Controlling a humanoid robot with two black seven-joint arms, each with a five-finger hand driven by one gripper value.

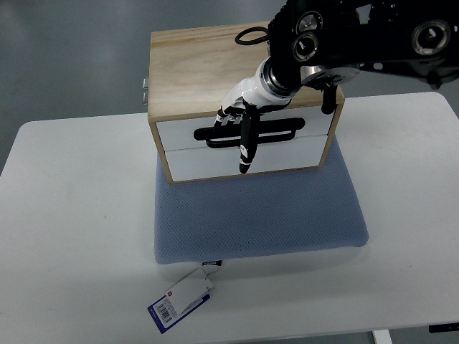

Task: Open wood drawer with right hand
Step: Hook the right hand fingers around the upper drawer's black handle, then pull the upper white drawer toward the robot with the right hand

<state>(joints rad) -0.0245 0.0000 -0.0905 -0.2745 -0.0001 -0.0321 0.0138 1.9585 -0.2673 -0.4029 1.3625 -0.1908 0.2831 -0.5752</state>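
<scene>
Top view shows a white desk (72, 215) with a blue cushion pad (258, 215) lying on its middle, and on the far part of this pad stands the wood drawer box (193, 64), a small cabinet of light wood with two white drawer fronts, one above the other. The upper drawer front (179, 134) has a long black slot handle (276, 130) running across it; the lower drawer front (208, 163) is plain white. Both fronts look flush with the wooden frame, so the drawers appear closed. The right arm (373, 32) comes in from the right edge at the top of the picture, black with round joints, and it ends in a white wrist and the right hand (240, 111), which is over the front top edge of the box. Its black fingers (247, 147) point downward across the upper front; one long finger passes over the slot handle and its tip reaches the lower front. The other fingers are bunched near the handle's left end, and I cannot tell if they hook into the slot or only lie against it. A white and blue tag (183, 301) lies on the desk near the pad's front left corner. The left arm is not seen.
</scene>
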